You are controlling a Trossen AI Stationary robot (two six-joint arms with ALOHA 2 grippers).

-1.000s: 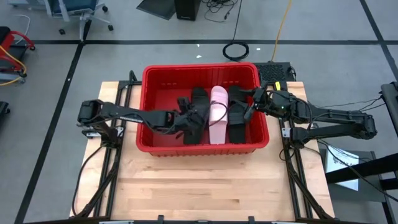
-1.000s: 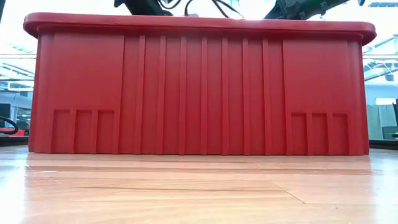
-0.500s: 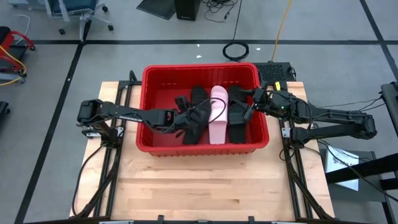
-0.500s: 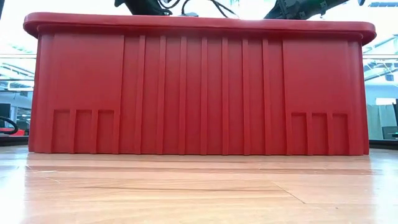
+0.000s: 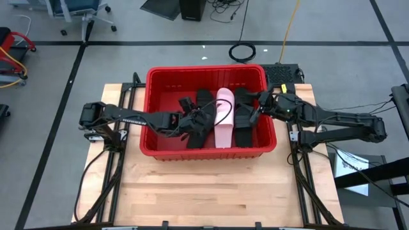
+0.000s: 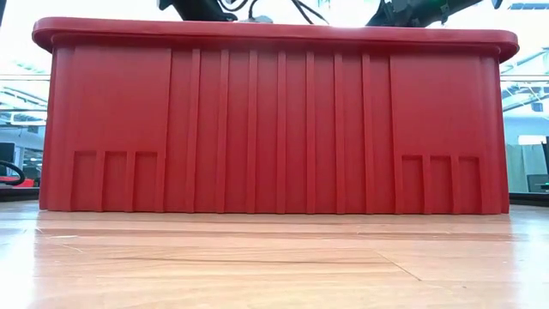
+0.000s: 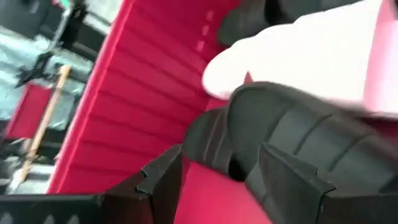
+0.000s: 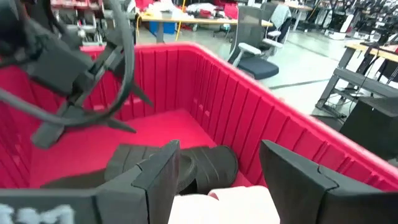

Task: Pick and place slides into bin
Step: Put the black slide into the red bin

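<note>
The red bin [image 5: 208, 75] sits toward the back of the wooden bench [image 5: 211, 191], its long front wall filling the low view. Inside it, sandals lie side by side in the right half: a black sandal [image 5: 203, 121], a pink sandal [image 5: 223, 118] and another black sandal [image 5: 243, 118]. The bin floor left of them is bare red.

The left gripper [image 5: 187, 110] reaches in over the bin's left rim and hangs at about rim height, over the leftmost black sandal. Its jaws are spread, and in the left wrist view a black sandal [image 7: 292, 134] lies between and just beyond them, with the pink one [image 7: 298, 59] behind; nothing is pinched.

The right gripper [image 5: 254, 107] hangs over the bin's right rim, above the rightmost black sandal, jaws spread and empty. The front half of the bench is open wood.
</note>
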